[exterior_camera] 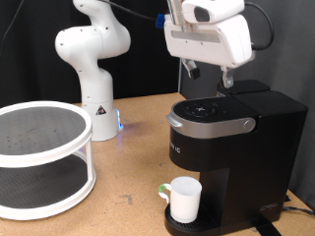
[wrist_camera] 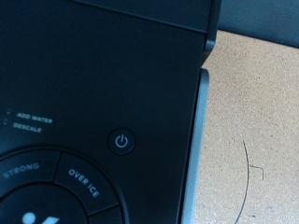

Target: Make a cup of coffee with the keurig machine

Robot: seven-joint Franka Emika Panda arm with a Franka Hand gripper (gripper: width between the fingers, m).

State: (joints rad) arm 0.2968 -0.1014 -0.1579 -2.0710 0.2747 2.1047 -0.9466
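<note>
The keurig machine is a black box at the exterior view's right, with its lid down. The white cup stands on the drip tray under the brew head, and a greenish mark shows by its handle. My gripper hangs just above the back of the machine's top panel, not touching it. The wrist view looks straight down on the keurig machine: a power button and the "STRONG" and "OVER ICE" buttons show. No fingers show in the wrist view.
A white round two-tier rack stands at the exterior view's left. The white arm base stands behind it on the wooden table, with a blue light at its foot. Bare table lies beside the machine.
</note>
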